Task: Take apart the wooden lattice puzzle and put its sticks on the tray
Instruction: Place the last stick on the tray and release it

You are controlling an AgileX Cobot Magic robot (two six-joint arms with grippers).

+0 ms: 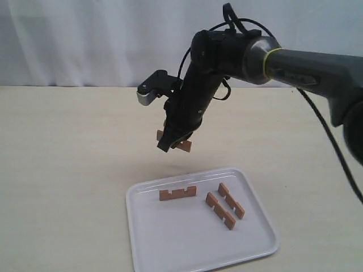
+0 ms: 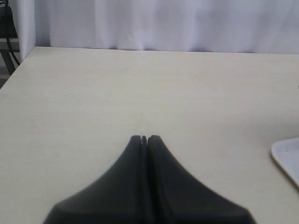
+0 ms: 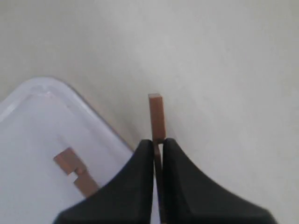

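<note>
The lattice puzzle no longer shows as a grid; only single sticks are in view. My right gripper hangs in the air just beyond the far edge of the white tray, shut on one reddish-brown stick. The right wrist view shows this held stick poking out past the fingertips of the right gripper. Three sticks lie on the tray: one toward its far left, also in the right wrist view, and two side by side at the right. My left gripper is shut and empty over bare table.
A corner of the tray shows in the left wrist view. A white curtain hangs behind the pale wooden table. The right arm's black cable hangs down at the right.
</note>
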